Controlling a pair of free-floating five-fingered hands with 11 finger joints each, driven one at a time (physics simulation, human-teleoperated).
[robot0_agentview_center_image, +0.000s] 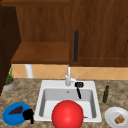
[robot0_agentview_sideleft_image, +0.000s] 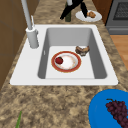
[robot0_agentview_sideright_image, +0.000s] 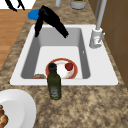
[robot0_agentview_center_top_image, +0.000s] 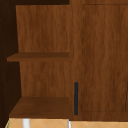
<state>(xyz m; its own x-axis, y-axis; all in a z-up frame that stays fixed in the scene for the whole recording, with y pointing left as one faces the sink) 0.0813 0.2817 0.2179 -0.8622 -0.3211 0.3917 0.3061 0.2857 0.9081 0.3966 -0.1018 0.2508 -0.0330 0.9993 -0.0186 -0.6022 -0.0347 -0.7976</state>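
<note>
KITCHEN SINK, SIM RENDER: The right robot hand hangs in the air well in front of the faucet, high over the middle of the white sink. Its fingers are straight and point down toward the basin, w/ nothing in its grip. From the right side view the left robot hand sits above the basin's far end, fingers splayed.

The left robot hand floats at the bench front, well clear of a blue plate carrying dark grapes. Its fingers are splayed, and no object is seen in it.

In the basin, per the left side view, a red-rimmed plate lies flat w/ a small red fruit on its left part. A brown food item sits just beside the plate's far edge. A big red round shape covers the sink's front edge in the front view; what it is can't be told.

Right of the sink a dark green bottle stands upright on the bench. Near it, toward the front, is a white plate w/ a brown pastry. A potted plant stands at far left, by the wall. Above are wood cabinets w/ a dark vertical handle and an open shelf.
</note>
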